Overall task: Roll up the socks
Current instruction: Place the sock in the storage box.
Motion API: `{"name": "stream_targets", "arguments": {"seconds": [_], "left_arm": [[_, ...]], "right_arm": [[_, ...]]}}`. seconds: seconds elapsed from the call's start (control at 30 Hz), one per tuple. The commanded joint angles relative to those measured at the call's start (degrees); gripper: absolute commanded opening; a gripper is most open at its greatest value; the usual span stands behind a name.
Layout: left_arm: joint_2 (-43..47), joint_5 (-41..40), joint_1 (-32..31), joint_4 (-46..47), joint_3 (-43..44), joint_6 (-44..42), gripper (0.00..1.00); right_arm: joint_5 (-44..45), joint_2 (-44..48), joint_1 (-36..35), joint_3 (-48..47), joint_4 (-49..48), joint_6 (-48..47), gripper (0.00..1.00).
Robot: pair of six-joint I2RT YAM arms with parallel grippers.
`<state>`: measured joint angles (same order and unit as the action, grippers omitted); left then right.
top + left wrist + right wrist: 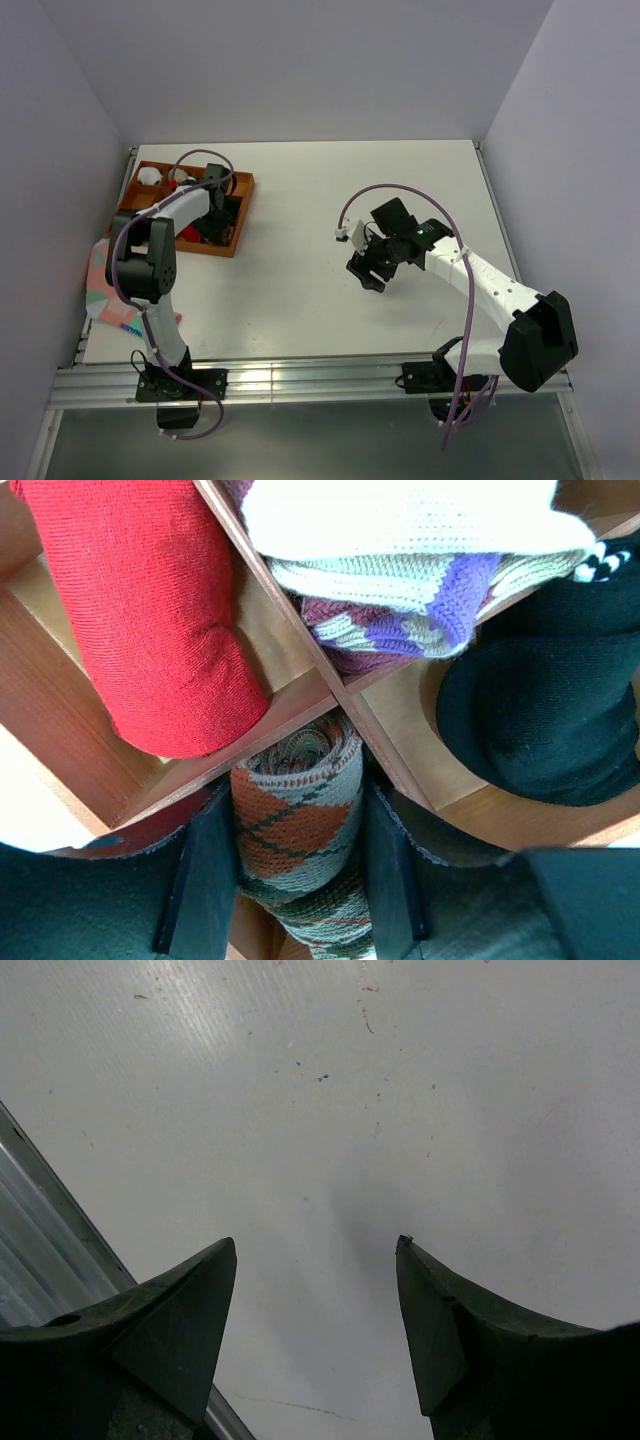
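Observation:
The tan-brown argyle sock [298, 820] is rolled up and stands in a compartment of the wooden divider box [80, 750]. My left gripper [298, 880] is opening around it, one finger on each side of the roll. The bright red sock [150, 610] lies rolled in the adjoining compartment to the upper left. In the top view my left gripper [213, 205] reaches down into the box [243, 215], hiding the argyle roll. My right gripper [368, 272] hovers over bare table, open and empty; its wrist view [315, 1260] shows only white tabletop between the fingers.
Other compartments hold a black sock [540, 710] and a white and purple knitted sock [420, 570]. A pink sock with teal and white markings [105, 285] lies at the table's left edge by the left arm. The grey walls close in on both sides.

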<state>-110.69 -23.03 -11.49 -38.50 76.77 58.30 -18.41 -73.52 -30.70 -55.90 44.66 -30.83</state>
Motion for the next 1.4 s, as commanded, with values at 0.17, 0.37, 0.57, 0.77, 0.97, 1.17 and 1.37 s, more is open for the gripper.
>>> {"name": "stream_targets", "arguments": {"seconds": [0.17, 0.37, 0.57, 0.77, 0.97, 1.17, 1.37], "left_arm": [[0.3, 5.27, -2.23, -4.21, -0.4, -0.56, 0.55], [1.09, 5.01, -2.14, -4.39, 0.31, -0.56, 0.57], [2.5, 5.18, -2.14, -4.21, 0.48, -0.82, 0.64], [3.82, 5.27, -2.05, -4.56, 1.18, -0.74, 0.72], [4.43, 5.27, -1.96, -4.83, 1.45, -1.0, 0.74], [5.75, 5.1, -1.79, -4.65, 1.28, -1.26, 0.75], [7.77, 5.45, -1.79, -4.38, 1.45, -1.35, 0.76]], "right_arm": [[-0.39, -0.22, 0.29, -1.49, 0.42, -0.64, 0.72], [-0.22, -0.22, 0.29, -1.41, 0.34, -0.72, 0.72], [-0.22, -0.23, 0.29, -1.49, 0.34, -0.81, 0.72], [-0.13, -0.31, 0.29, -1.67, 0.51, -0.81, 0.72], [-0.04, -0.31, 0.29, -1.76, 0.6, -0.72, 0.72], [-0.04, -0.22, 0.29, -1.67, 0.6, -0.9, 0.72], [-0.04, -0.4, 0.29, -1.76, 0.6, -0.9, 0.72]]}}
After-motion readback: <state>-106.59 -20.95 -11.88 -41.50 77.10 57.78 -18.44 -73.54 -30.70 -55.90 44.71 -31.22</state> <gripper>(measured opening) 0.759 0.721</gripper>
